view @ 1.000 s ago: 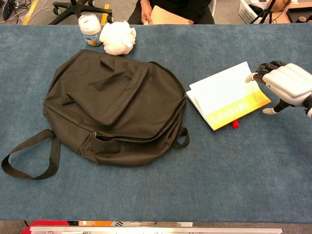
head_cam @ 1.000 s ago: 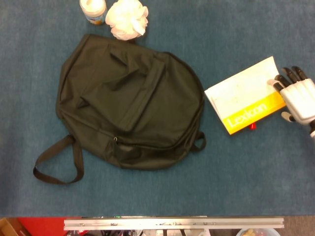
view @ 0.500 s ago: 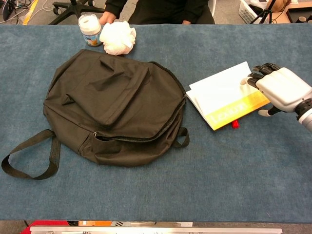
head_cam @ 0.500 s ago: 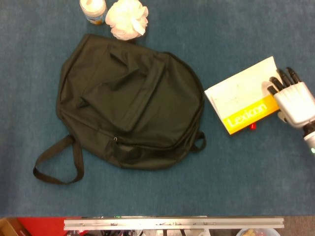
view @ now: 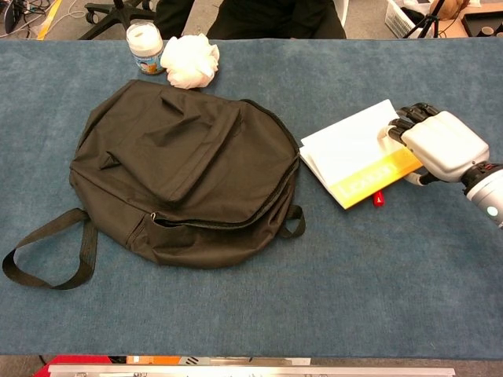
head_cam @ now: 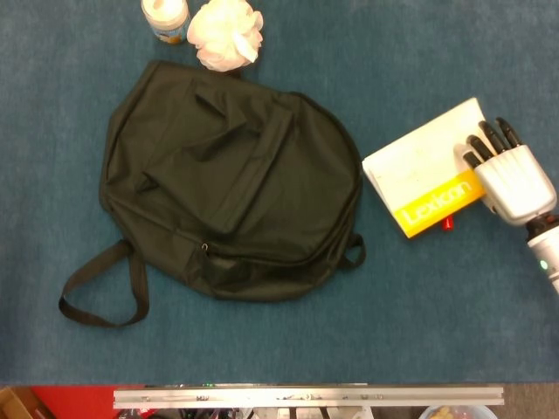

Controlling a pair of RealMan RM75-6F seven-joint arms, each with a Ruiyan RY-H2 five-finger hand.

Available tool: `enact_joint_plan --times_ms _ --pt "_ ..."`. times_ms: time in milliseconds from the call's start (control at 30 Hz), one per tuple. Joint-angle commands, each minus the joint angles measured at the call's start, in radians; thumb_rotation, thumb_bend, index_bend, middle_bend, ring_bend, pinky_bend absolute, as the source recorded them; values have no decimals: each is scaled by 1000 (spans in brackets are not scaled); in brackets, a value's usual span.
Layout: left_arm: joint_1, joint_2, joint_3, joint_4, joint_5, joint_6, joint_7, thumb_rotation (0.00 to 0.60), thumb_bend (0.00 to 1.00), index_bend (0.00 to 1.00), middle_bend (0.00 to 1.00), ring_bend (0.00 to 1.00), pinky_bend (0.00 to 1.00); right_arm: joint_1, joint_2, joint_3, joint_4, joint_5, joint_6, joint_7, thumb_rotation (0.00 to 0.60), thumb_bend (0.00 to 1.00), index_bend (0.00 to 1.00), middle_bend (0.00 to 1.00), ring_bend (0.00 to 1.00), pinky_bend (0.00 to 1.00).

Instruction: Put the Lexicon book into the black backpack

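Head view shows us the white and yellow Lexicon paperback book (head_cam: 428, 179) lying flat on the blue felt table (head_cam: 279, 332), just right of the black fabric backpack (head_cam: 227, 183) and not touching it. Our right hand (head_cam: 511, 179), white with dark fingers, now lies over the book's right edge; a second ago its fingertips were already over that edge, less far onto the cover. Its fingers (view: 409, 118) are close together and stretched over the cover, pressing or resting, and we cannot tell if the thumb is under the book. We judge a grasp is starting, not finished. The backpack looks unzipped, so it may not need opening first. Our left hand is out of sight. A white jar (head_cam: 164, 16) and a white puff (head_cam: 225, 33) sit beyond the bag.
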Motion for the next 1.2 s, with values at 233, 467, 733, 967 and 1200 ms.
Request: enact_joint_plan --times_ms 233,467,733,967,1200 --pt "-7 2 0 4 0 -15 -6 600 328 146 132 110 122 27 -34 21 40 2 -1 60 600 425 345 360 192 181" --pt "-10 11 0 2 -4 -22 -24 600 328 147 133 110 122 58 -69 49 64 8 -1 78 600 524 429 403 237 263" --pt "-9 24 3 0 -4 -27 -52 600 328 154 133 110 121 77 -81 82 55 32 8 78 600 416 545 447 268 319" --pt "-15 36 1 -4 3 -31 -64 600 328 154 134 110 122 87 -82 96 52 41 17 74 600 379 670 550 363 399" --pt "-27 47 -12 -6 2 -34 -64 600 328 154 134 111 121 101 -88 104 78 31 49 67 600 373 772 672 490 537"
